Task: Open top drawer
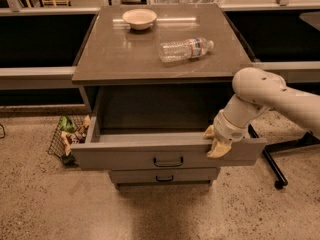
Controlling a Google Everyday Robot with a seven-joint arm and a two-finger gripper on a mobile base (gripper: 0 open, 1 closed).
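The gripper point(216, 143) sat on the top rim of the top drawer point(125, 159), toward the right end of its front panel, with its pale yellow tips lying over the rim and down the near face. Whether it was open, closed or gripping the panel could not be told. A short white wrist rose from it up and to the right into a thick, rounded white arm point(260, 91), which ran off the right edge of the view.

The top drawer stood pulled out toward the near side, so that its deep box lay open under the cabinet top point(125, 59). What could be seen of its inside was dark and bare. Its flat grey-brown front carried a small black handle point(168, 161) at centre, just left of the gripper and apart from it. Below it a narrower lower drawer point(135, 176) was shut, with its own small black handle point(164, 178).

On the cabinet top a clear plastic bottle point(186, 49) lay on its side, right of centre, its cap end pointing right. A shallow pale bowl point(139, 18) stood upright near the far edge, left of the bottle and well apart from it.

On the speckled floor point(50, 204) to the left of the cabinet stood a wire basket point(56, 143) holding some packets, just beside the drawer's left side. To the right, below the arm, a black leg point(270, 165) slanted down to the floor. Dark shelving point(35, 39) ran along the far side, left and right of the cabinet.
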